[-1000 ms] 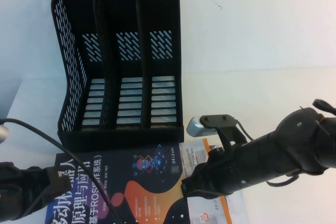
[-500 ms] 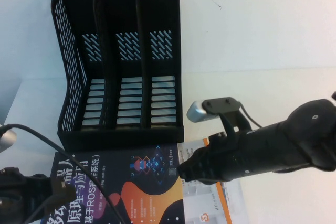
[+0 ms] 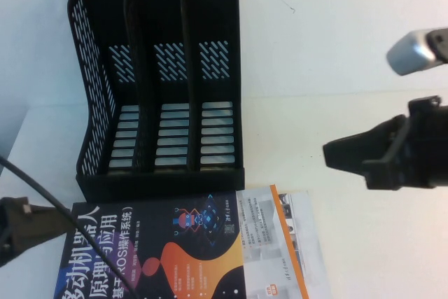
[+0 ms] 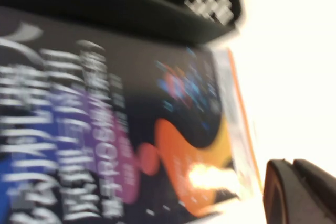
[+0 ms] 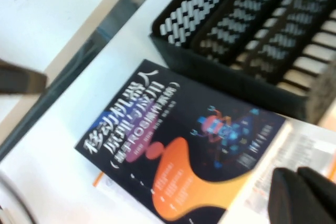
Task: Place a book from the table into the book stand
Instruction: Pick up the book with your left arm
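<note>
The book stand [image 3: 159, 82] stands on the white table [image 3: 350, 47], with its three upright compartments open toward the robot and its perforated side wall on the robot's left. The book [image 3: 168, 250], with a dark cover, white Chinese title characters and orange shapes, lies flat on the table just in front of the book stand, and its far edge is very near the base of the stand. A white book with an orange border [image 3: 283, 243] lies beside the dark book on the robot's right side, partly under it, and also just in front of the book stand. The right gripper [image 3: 343, 153] hangs in the air to the right of the book stand, well apart from it and from both books. Its dark fingers point toward the stand; they look close together and hold nothing, but whether they are fully closed cannot be told. The left gripper [image 3: 17, 225] is at the left of the book stand's front corner, well above the left edge of the dark book, with a cable [image 3: 42, 187] over it. Its fingers are mostly out of view, so their opening cannot be told.
</note>
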Available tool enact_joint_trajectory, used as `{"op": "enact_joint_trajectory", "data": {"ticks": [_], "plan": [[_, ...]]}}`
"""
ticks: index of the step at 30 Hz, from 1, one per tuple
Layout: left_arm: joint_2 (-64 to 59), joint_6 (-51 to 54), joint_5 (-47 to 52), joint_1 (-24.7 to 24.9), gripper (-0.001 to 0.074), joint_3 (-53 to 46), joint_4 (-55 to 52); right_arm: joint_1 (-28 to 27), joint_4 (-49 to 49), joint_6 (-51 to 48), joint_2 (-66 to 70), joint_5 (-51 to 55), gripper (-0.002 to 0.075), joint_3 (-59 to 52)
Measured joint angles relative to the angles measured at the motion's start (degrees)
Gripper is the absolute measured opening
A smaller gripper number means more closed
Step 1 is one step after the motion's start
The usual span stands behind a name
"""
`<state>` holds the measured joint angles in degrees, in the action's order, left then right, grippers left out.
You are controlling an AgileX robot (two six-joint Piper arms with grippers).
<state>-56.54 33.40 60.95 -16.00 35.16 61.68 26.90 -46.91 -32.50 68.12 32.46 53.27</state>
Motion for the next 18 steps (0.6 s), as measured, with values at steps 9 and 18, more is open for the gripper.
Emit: {"op": "enact_joint_trajectory", "data": {"ticks": [9, 18], "plan": [[-2.4, 3.3, 0.5, -7.1, -0.0003, 0.0, -3.0, -3.5, 9.1, 5.8, -7.4, 8.9, 0.0005, 0.0], [-15.0, 4.4, -2.8, -7.5, -0.0003, 0.0, -6.8, -3.6, 16.1, 10.4, -9.7, 11.5, 0.0004, -3.8]]}}
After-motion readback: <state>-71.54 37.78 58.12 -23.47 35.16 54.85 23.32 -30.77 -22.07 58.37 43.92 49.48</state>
